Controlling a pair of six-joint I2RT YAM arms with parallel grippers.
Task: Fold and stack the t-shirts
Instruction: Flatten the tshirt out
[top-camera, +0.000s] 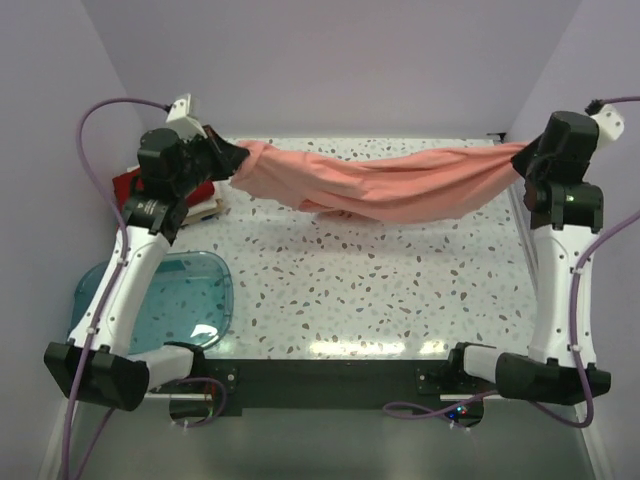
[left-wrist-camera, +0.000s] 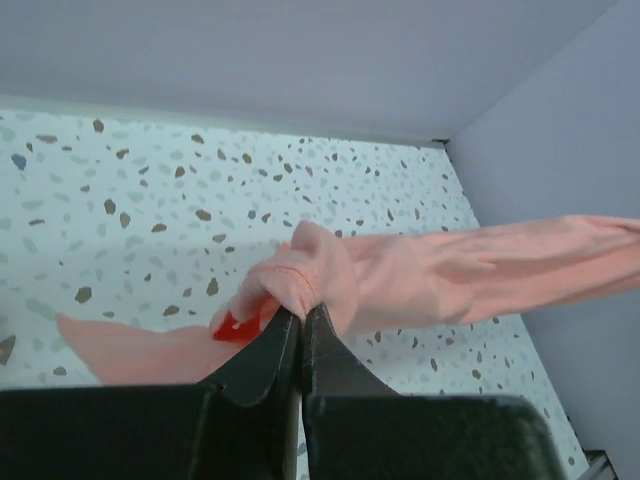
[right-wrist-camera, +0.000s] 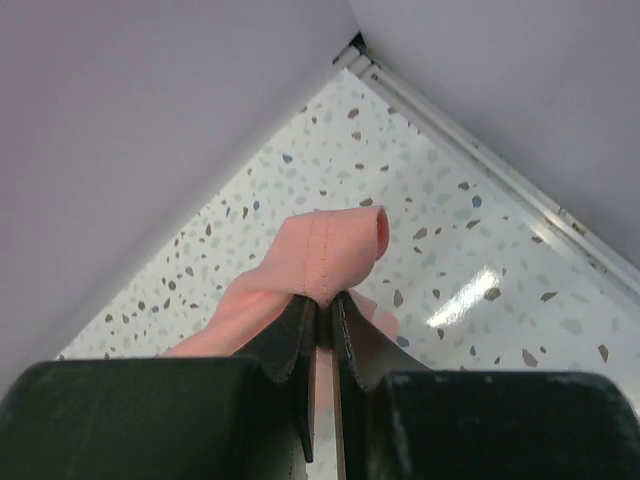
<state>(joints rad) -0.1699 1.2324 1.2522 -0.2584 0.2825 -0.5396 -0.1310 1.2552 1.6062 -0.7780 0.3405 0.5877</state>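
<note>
The salmon-pink t-shirt (top-camera: 380, 185) hangs stretched in the air across the far part of the table, sagging in the middle. My left gripper (top-camera: 238, 157) is shut on its left end; the left wrist view shows the bunched cloth (left-wrist-camera: 330, 275) pinched between the jaws of the left gripper (left-wrist-camera: 302, 315). My right gripper (top-camera: 520, 158) is shut on its right end; the right wrist view shows a hemmed fold (right-wrist-camera: 330, 250) clamped at the right gripper (right-wrist-camera: 325, 300). A deep red shirt (top-camera: 130, 185) lies folded behind the left arm, with cream-white cloth (top-camera: 205, 208) under it.
A translucent blue tub (top-camera: 185, 295) sits at the near left beside the left arm. The speckled table (top-camera: 380, 290) is walled at the back and both sides. The folded stack sits at the far left edge.
</note>
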